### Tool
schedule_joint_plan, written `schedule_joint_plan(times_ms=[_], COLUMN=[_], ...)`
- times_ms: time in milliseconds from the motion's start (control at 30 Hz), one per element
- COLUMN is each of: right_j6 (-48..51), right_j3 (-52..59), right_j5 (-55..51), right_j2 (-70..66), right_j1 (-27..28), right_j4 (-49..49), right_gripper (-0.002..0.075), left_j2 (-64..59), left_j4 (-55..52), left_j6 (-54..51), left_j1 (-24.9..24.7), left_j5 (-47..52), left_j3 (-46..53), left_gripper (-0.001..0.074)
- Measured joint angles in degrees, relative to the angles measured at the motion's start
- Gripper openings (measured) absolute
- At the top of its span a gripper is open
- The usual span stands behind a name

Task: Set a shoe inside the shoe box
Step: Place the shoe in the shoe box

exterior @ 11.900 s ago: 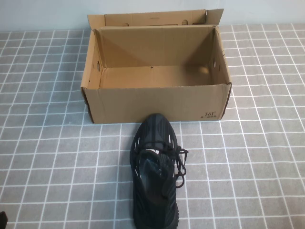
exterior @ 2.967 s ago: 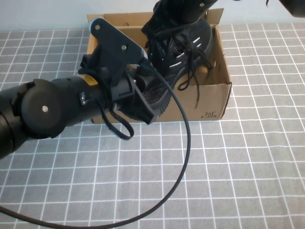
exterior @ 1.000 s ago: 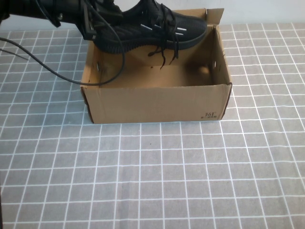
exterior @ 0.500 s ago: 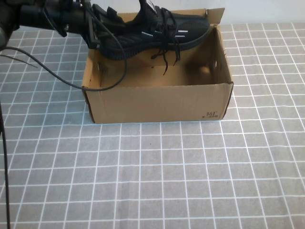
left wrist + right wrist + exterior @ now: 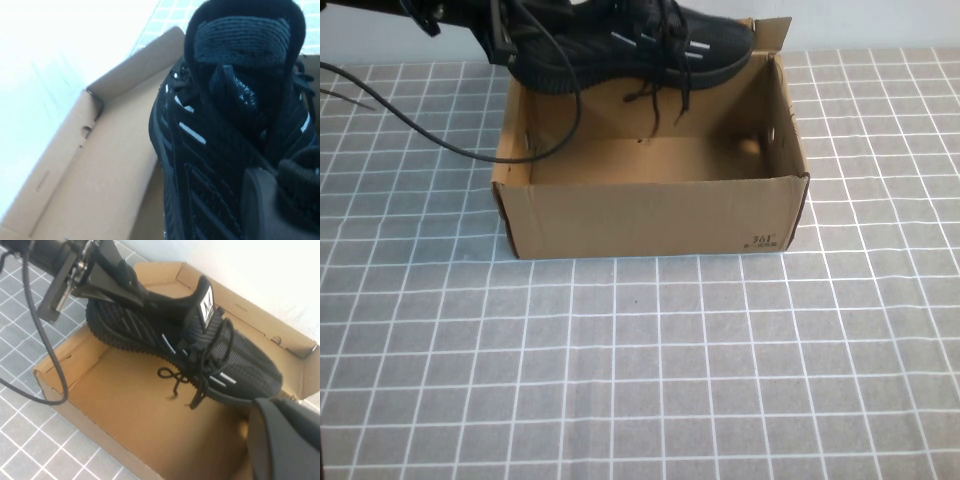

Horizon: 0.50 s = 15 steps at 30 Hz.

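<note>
The black mesh shoe (image 5: 630, 50) hangs upright over the back part of the open brown shoe box (image 5: 650, 215), toe toward the box's right wall, laces dangling inside. My left gripper (image 5: 515, 35) reaches in from the far left and is shut on the shoe's heel; its fingers (image 5: 265, 200) press the shoe (image 5: 215, 150). The right wrist view shows the shoe (image 5: 190, 350), its white-marked tongue tab (image 5: 206, 304) and the left gripper (image 5: 107, 277) above the box (image 5: 125, 410). My right gripper (image 5: 282, 440) is above the box's right end, apart from the shoe, out of the high view.
The grey checked tablecloth (image 5: 650, 370) covers the table in front of and beside the box. The left arm's black cable (image 5: 450, 150) loops down past the box's left wall. The box's back flap (image 5: 770, 32) stands up behind the shoe's toe.
The left gripper has lifted the shoe from in front of the box and carried it over the box's back part. The box has not moved.
</note>
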State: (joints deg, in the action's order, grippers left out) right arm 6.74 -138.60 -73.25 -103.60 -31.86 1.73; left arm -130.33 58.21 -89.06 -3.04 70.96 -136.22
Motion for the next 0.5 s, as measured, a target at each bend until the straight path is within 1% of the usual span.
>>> schedule_joint_plan(times_ms=[500], right_j6=[-0.12], right_j3=[0.0], right_j5=[0.0], right_j2=[0.0], right_j1=[0.0], right_j4=[0.0], right_gripper=[-0.0016], left_j2=[-0.11], left_j4=[-3.86], left_j6=[9.02], left_j1=[-2.75], left_j5=[0.45], left_j3=[0.52], left_gripper=[0.0036])
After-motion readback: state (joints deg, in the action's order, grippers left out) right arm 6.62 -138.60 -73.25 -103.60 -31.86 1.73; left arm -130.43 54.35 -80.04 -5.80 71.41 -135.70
